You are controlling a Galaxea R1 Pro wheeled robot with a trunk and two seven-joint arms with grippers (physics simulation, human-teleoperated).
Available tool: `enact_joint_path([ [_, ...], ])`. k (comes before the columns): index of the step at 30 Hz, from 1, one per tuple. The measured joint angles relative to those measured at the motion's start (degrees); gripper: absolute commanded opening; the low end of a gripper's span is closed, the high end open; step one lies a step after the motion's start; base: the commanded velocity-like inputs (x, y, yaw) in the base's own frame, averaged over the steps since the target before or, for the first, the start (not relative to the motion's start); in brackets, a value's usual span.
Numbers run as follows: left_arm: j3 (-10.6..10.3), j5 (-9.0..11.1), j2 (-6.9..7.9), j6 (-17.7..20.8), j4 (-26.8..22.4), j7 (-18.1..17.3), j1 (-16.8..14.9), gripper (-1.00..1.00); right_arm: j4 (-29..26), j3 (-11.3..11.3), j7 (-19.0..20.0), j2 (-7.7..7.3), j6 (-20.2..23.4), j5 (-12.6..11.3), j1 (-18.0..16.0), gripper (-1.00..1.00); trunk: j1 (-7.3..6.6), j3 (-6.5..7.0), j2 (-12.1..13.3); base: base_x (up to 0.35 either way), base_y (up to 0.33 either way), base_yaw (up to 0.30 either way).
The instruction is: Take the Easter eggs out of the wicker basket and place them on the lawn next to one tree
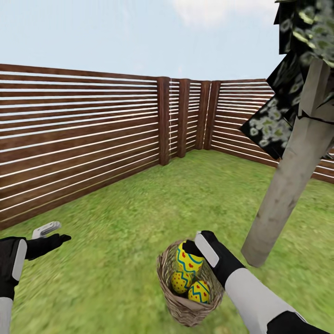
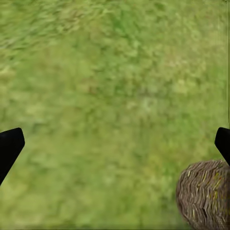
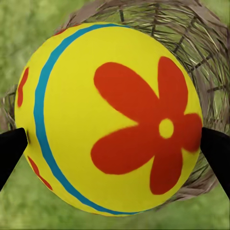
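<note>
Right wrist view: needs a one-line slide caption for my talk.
Right gripper closed on a yellow Easter egg above the wicker basket.

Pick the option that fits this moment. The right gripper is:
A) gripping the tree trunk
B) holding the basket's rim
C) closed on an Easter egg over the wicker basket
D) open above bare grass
C: the right gripper has its fingertips against both sides of the top egg above the wicker basket, where two more eggs lie.

Brown slatted wooden fence (image 1: 83, 139) w/ thick posts, well beyond both grippers, far side; corner approx. straight ahead. Pale blue sky (image 1: 116, 32) above, white cloud (image 1: 218, 9) up top.
</note>
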Motion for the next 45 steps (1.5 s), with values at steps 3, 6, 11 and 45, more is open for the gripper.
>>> enact_joint_path([
  [3, 0.0, 0.0, -0.20, 0.0, 0.0, 0.0, 0.0, 1.00, -0.5, -1.6, 0.0, -0.10, 0.4, -0.1, 0.1, -1.00, -0.66, 0.54, 1.2, -0.040, 0.000, 0.000],
  [6, 0.0, 0.0, -0.22, -0.1, 0.0, 0.0, 0.0, 1.00, -1.3, -2.0, 0.1, -0.16, 0.6, -0.1, 0.2, -1.00, -1.29, 1.08, 2.4, -0.247, 0.000, 0.000],
  [11, 0.0, 0.0, -0.23, 0.0, 0.0, 0.0, 0.0, 1.00, -8.0, -2.0, 0.6, -2.37, 0.3, -0.1, 0.1, -1.00, -2.41, 1.98, 4.4, -0.075, 0.000, 0.000],
  [45, 0.0, 0.0, -0.32, -0.1, -0.1, 0.0, 0.0, 1.00, -24.7, -14.0, 12.7, -5.16, -0.4, -0.1, 9.0, -1.00, -9.85, 8.50, 18.1, -0.095, 0.000, -0.070],
])
